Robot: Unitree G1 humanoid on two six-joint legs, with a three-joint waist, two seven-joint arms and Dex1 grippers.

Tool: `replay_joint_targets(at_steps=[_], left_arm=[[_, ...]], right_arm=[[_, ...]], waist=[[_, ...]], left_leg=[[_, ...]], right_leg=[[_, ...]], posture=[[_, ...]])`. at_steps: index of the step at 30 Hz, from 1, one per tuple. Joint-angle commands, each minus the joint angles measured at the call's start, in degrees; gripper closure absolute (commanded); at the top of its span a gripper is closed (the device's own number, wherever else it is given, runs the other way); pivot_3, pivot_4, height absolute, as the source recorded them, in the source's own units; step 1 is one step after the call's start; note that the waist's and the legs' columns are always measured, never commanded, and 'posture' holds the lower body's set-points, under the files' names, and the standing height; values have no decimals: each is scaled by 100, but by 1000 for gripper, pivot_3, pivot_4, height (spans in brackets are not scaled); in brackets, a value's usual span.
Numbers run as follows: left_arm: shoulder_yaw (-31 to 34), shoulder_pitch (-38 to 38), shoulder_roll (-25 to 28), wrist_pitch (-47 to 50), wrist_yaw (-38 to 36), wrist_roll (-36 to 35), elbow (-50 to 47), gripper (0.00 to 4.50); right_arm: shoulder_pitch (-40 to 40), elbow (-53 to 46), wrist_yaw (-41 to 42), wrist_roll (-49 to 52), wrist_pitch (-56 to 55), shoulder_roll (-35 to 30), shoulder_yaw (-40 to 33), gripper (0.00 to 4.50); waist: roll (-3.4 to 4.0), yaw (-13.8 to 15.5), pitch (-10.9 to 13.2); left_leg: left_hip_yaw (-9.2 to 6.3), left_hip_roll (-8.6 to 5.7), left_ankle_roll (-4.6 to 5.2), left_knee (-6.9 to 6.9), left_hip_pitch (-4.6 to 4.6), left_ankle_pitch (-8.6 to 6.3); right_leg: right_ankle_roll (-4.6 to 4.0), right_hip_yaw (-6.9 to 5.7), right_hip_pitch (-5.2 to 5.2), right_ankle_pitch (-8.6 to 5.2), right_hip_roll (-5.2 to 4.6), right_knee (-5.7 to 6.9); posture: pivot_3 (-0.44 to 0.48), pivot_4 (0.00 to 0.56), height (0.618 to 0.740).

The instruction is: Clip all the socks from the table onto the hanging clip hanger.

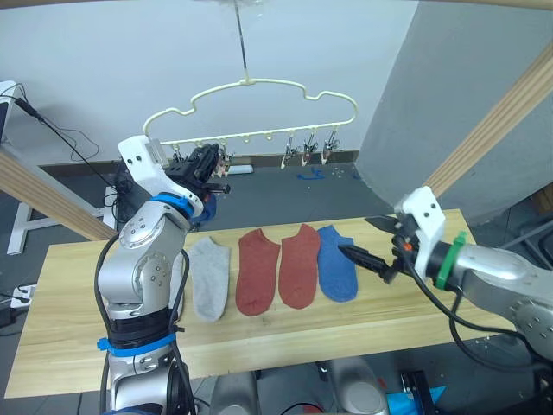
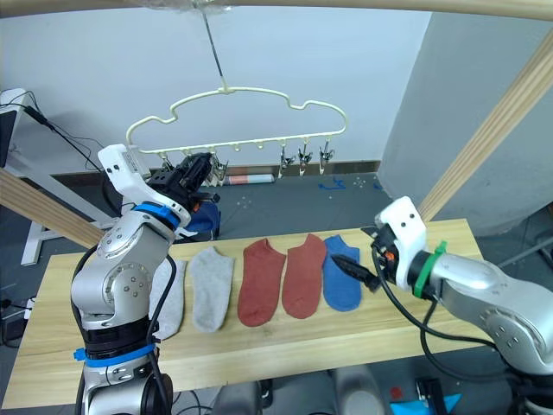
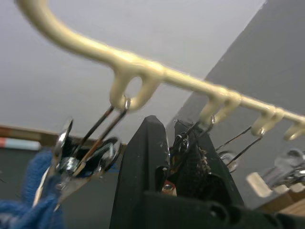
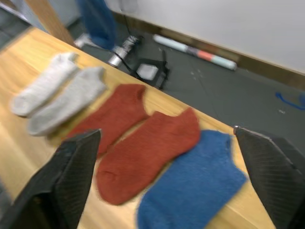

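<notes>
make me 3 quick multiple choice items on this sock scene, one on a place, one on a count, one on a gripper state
1. Where does the blue sock on the table lie?
A. left end of the row
B. right end of the row, beside a rust red sock
C. between the two grey socks

2. How many socks lie on the table?
A. three
B. five
C. seven

3. How is the right gripper?
A. open over the socks
B. shut on a grey sock
C. shut on the hanger

Answers: 1 B, it lies nearest the right gripper; 2 B, two grey, two red, one blue; 3 A, the right wrist view shows its fingers wide apart, holding nothing.
</notes>
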Motion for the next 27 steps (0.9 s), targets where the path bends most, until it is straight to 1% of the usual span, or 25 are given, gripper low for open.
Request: replay_joint_targets(at_steps=[1,4,7,9,11,12,16,18,22,27], left_arm=[[291,-156,-113,385,238,-652,-441,4233],[359,-193,-91,703,376,-996,-556,4233],[419,-191,-85,883,554,-1225,-638,4233],[503,-151,-97,964,707,-1360,-711,4233],[532,-79,6,1013,749,-1395,-772,4233],[529,-57,42,1026,769,-1416,-798,4233],[555,-2,146,1076,814,-1518,-831,4233],[550,7,168,1085,857,-1575,-851,4233],[585,-10,195,1138,977,-1740,-843,4233],[530,84,269,1126,1041,-1774,-922,4233]], right_arm=[[-524,260,-348,-313,400,361,333,24],[-770,428,-528,-508,716,684,499,24],[-853,510,-603,-703,966,851,567,24],[-933,713,-789,-978,1192,1029,741,24],[-967,956,-825,-1332,1380,1097,1180,24],[-967,994,-801,-1436,1435,1112,1281,24],[-985,1414,-695,-1975,1191,1374,1681,24],[-989,1500,-620,-2151,1184,1412,1761,24],[-1087,2025,-446,-2748,750,1561,2075,24],[-1276,2437,-148,-3202,456,1693,2141,24]], waist=[[-1,-6,14],[2,-6,21],[4,1,32],[5,3,43],[6,8,70],[6,9,81],[7,29,125],[9,33,132],[13,40,146],[17,47,182]], left_leg=[[-1,1,0,0,0,0],[-6,3,0,-7,-3,0],[-2,0,0,-20,-6,0],[0,-2,0,-27,-8,0],[3,-2,0,-32,-8,0],[4,-2,0,-35,-9,0],[9,-2,-1,-54,-20,1],[12,0,-2,-55,-30,1],[12,0,-2,-55,-36,1],[15,-2,-2,-55,-35,1]], right_leg=[[1,-1,-1,0,0,0],[-8,-5,-8,4,2,5],[-18,-2,-15,11,-2,2],[-18,-2,-19,11,-10,-1],[-19,-1,-22,11,-13,-3],[-19,0,-26,11,-13,-2],[-20,10,-64,11,-12,9],[-20,10,-77,12,-12,10],[-21,13,-82,12,-14,7],[-21,12,-84,12,-12,15]], posture=[[-257,359,740],[-253,364,740],[-241,376,740],[-233,381,740],[-227,384,740],[-223,387,740],[-213,393,740],[-210,396,740],[-204,401,740],[-188,407,740]])
